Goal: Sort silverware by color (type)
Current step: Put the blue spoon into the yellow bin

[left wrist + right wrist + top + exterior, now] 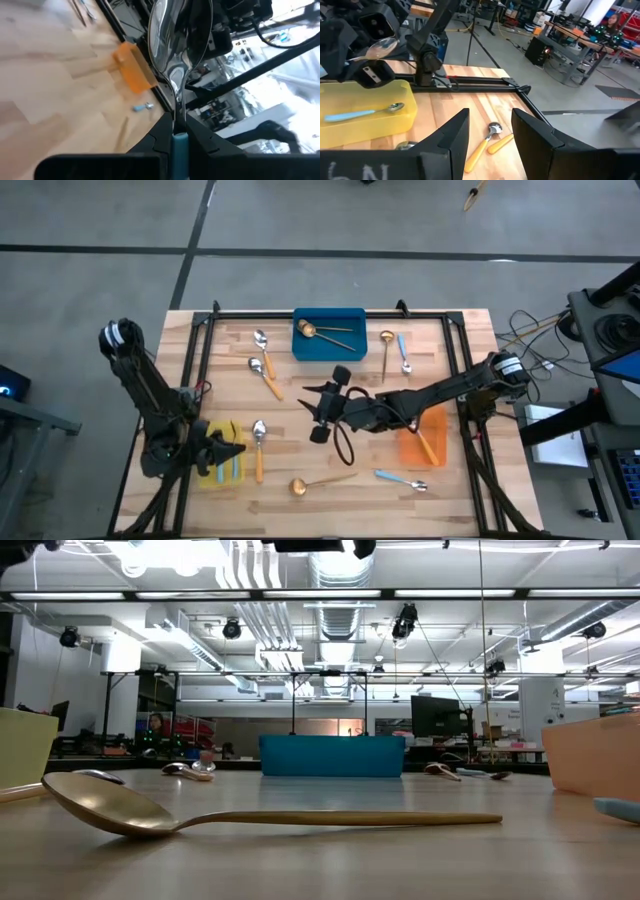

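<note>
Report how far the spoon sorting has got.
Done: two gold spoons lie in the blue plastic bin, one blue-handled spoon in the yellow bin. In hand: the left gripper is shut on another blue-handled spoon above the yellow bin; the right gripper hovers open mid-table. Left: roughly eight spoons loose on the wooden table.

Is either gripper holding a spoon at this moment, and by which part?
The left gripper is shut on a light-blue-handled spoon, gripping its handle, bowl pointing outward. The right gripper is open and holds nothing.
</note>
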Controlling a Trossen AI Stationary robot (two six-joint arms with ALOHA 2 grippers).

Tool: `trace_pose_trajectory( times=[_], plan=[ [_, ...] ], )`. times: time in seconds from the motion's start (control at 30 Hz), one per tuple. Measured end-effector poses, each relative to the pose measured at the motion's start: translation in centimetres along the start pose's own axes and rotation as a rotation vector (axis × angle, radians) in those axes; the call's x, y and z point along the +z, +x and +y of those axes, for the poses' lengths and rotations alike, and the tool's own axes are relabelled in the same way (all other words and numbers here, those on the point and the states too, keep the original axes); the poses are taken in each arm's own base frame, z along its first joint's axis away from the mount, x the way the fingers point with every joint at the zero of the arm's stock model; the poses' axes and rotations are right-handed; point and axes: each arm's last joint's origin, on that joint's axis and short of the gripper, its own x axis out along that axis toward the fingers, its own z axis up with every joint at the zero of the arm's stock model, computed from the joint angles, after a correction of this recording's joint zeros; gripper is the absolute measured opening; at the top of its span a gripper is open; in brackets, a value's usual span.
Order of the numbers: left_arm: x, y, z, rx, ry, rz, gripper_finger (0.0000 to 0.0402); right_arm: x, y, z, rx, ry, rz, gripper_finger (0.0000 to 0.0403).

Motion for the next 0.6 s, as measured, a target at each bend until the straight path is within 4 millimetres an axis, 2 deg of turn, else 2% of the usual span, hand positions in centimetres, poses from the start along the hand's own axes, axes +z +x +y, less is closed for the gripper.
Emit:
trace_pose_trajectory(
  times=[0.17, 0.33, 0.47, 0.6],
  plan=[
    [1.3, 0.2, -0.5, -0.015, 0.083, 0.024, 0.0010, 0.0, 0.1, -0.1, -0.003, 0.001, 0.001, 0.0139],
    [2.3, 0.1, -2.3, -0.041, 0.130, 0.041, 0.0010, 0.0, 0.1, -0.2, -0.006, -0.001, 0.002, 0.0139],
    [2.9, 0.5, -5.1, -0.039, 0.212, 0.029, 0.0010, -0.1, 0.4, -0.5, -0.014, 0.001, 0.004, 0.0139],
    [3.5, 1.8, -8.5, -0.004, 0.370, 0.014, 0.0010, -0.1, 0.6, -0.8, -0.024, 0.005, 0.007, 0.0139]
  ],
)
